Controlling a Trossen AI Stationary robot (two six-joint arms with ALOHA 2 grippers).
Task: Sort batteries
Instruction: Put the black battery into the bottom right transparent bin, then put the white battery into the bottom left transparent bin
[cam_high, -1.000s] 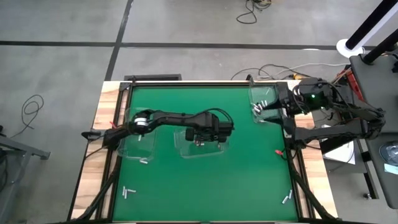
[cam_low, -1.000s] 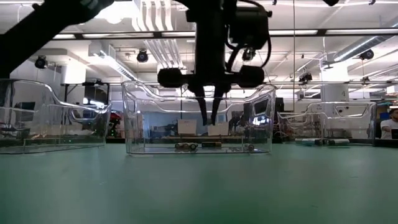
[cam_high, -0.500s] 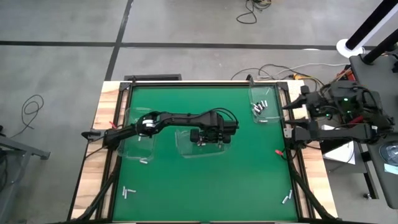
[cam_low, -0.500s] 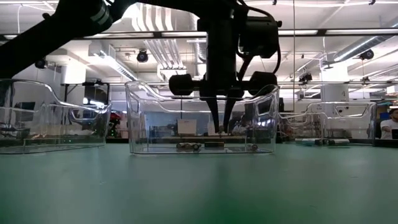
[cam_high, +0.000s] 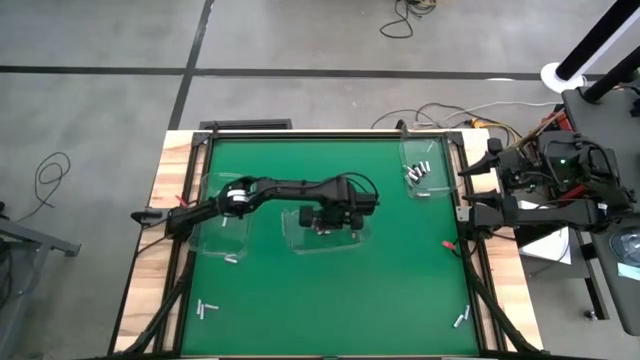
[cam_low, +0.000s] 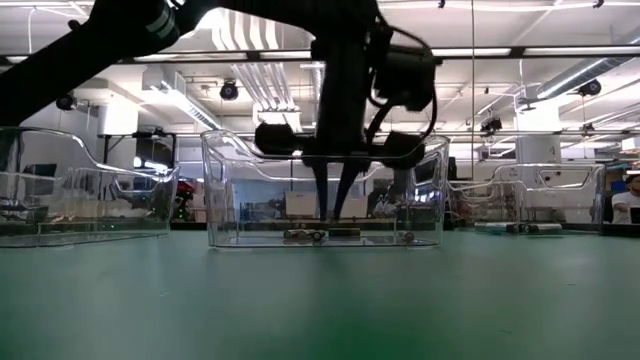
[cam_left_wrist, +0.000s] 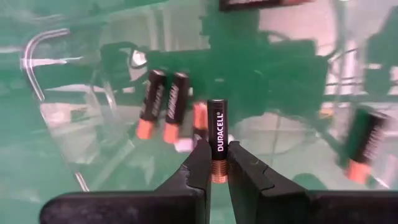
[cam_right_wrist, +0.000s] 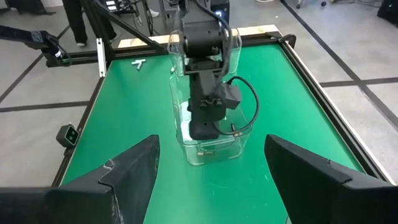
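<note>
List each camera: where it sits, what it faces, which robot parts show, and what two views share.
High: overhead, looking down on the green table; both arms show.
Low: table height, facing the middle bin; left tool reaches in.
Left wrist: on the left arm, facing the bin floor; its fingers pinch a Duracell battery.
Right wrist: off the table's edge, facing across; open right tool.
Shared: all show the middle bin.

You can read "DURACELL" running lengthwise on the battery (cam_left_wrist: 217, 140) between the left gripper's (cam_left_wrist: 215, 167) fingers. The same brand shows, blurred, on another battery (cam_left_wrist: 365, 142) lying off to one side in the clear bin (cam_left_wrist: 56, 93). Nothing else is legible.
</note>
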